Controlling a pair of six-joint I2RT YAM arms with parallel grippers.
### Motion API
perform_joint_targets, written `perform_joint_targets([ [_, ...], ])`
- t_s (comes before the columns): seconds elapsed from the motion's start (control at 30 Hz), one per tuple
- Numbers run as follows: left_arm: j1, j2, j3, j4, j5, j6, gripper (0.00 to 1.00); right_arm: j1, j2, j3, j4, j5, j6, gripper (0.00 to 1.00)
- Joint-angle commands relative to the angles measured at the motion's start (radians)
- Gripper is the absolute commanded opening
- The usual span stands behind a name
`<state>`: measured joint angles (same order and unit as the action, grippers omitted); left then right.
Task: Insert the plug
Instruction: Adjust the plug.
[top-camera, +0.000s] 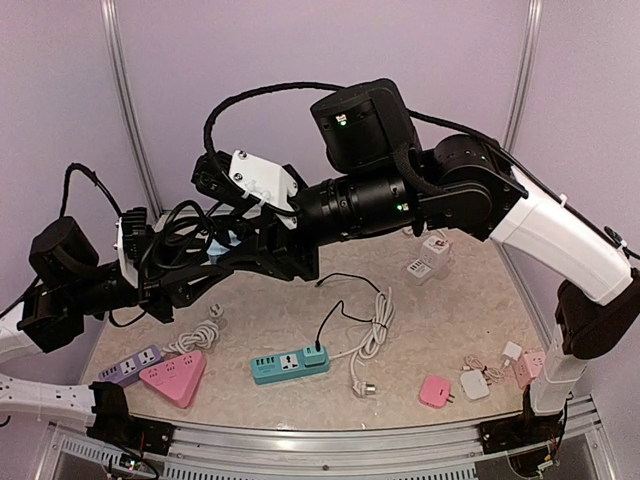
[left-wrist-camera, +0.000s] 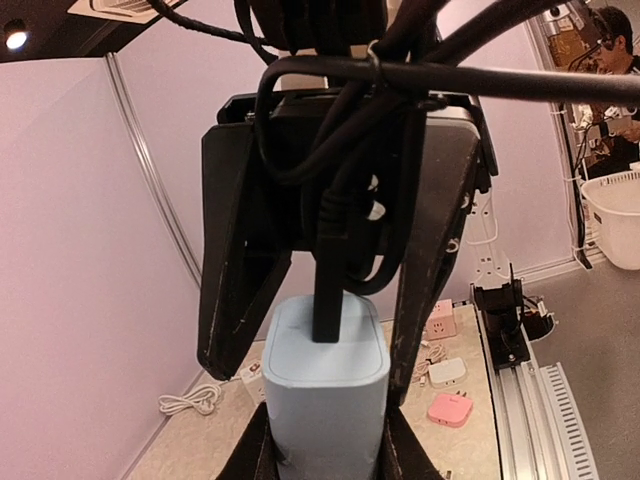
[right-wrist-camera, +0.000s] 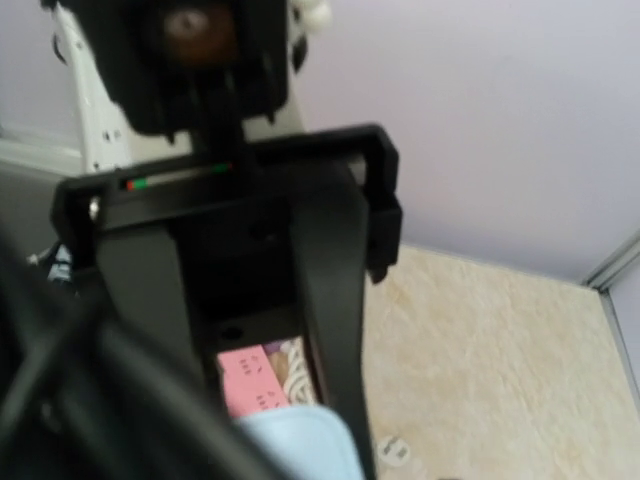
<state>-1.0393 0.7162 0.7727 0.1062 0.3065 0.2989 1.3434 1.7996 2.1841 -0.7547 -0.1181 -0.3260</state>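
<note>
Left tool (left-wrist-camera: 328, 455): closed on a light blue socket block (left-wrist-camera: 325, 400), with one finger against each side of the block's lower part. The block is held in the air, well above the counter (top-camera: 420, 330), towards the left rear of the work area.

Right tool (left-wrist-camera: 310, 375): open. Its two fingers (left-wrist-camera: 240, 300) point at the block from the opposite side and stand spread on either side of the block's free end. There is a visible gap between each finger and the plug, and the tool holds nothing.

Black plug (left-wrist-camera: 327, 290): stands upright on the free face of the blue block, midway between the right tool's fingers. Its end meets the face of the block; whether it is fully seated cannot be told. A black cable (left-wrist-camera: 450, 80) runs from the plug past the right tool's body in several loops.

Right wrist view: blurred. It shows only one corner of the blue block beside the tool's own finger.

Items lying on the counter:
- teal power strip (top-camera: 290, 365) at front centre, with a thin black lead plugged into it
- coiled white cable (top-camera: 372, 340) just beside the teal strip
- pink triangular power strip (top-camera: 175, 378) and purple power strip (top-camera: 130, 367) at front left, touching
- pink adapter (top-camera: 435, 390) and white adapter (top-camera: 474, 385) at front right
</note>
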Motion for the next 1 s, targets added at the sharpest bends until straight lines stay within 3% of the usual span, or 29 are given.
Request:
perform_joint_targets([
  [0.0, 0.008, 0.0, -0.004, -0.008, -0.001, 0.008, 0.0, 0.001, 0.044, 0.07, -0.094, 0.074, -0.011, 0.42],
  [0.07, 0.009, 0.002, -0.004, -0.013, 0.001, 0.01, 0.0, 0.001, 0.049, 0.077, -0.087, 0.053, -0.011, 0.32],
  [0.17, 0.01, 0.006, -0.005, -0.025, 0.002, 0.01, 0.0, 0.001, 0.047, 0.076, -0.072, 0.024, -0.017, 0.26],
  [0.27, 0.009, 0.006, -0.008, -0.029, 0.003, 0.011, 0.0, 0.001, 0.045, 0.071, -0.059, 0.007, -0.018, 0.0],
  [0.43, 0.019, 0.004, -0.017, -0.035, 0.0, 0.011, 0.0, 0.0, 0.032, 0.046, -0.031, 0.015, -0.005, 0.0],
  [0.47, 0.023, 0.001, -0.024, -0.038, -0.005, 0.01, 0.15, -0.001, 0.025, 0.033, -0.017, 0.029, 0.005, 0.0],
  [0.5, 0.037, -0.006, -0.035, -0.042, -0.003, 0.015, 0.41, -0.005, 0.018, 0.012, -0.002, 0.039, 0.016, 0.0],
  [0.53, 0.051, -0.019, -0.047, -0.051, 0.003, 0.029, 0.6, -0.012, 0.009, -0.017, 0.014, 0.041, 0.029, 0.0],
  [0.57, 0.067, -0.03, -0.062, -0.065, 0.005, 0.046, 0.74, -0.025, -0.002, -0.049, 0.038, 0.04, 0.045, 0.0],
  [0.63, 0.108, -0.064, -0.108, -0.097, 0.006, 0.058, 0.91, -0.058, -0.024, -0.137, 0.087, 0.018, 0.082, 0.0],
  [0.73, 0.184, -0.128, -0.166, -0.155, 0.029, 0.039, 0.98, -0.115, -0.051, -0.28, 0.191, -0.056, 0.126, 0.0],
  [0.97, 0.327, -0.231, -0.266, -0.159, 0.05, -0.083, 0.98, -0.206, -0.062, -0.609, 0.452, -0.195, 0.124, 0.0],
])
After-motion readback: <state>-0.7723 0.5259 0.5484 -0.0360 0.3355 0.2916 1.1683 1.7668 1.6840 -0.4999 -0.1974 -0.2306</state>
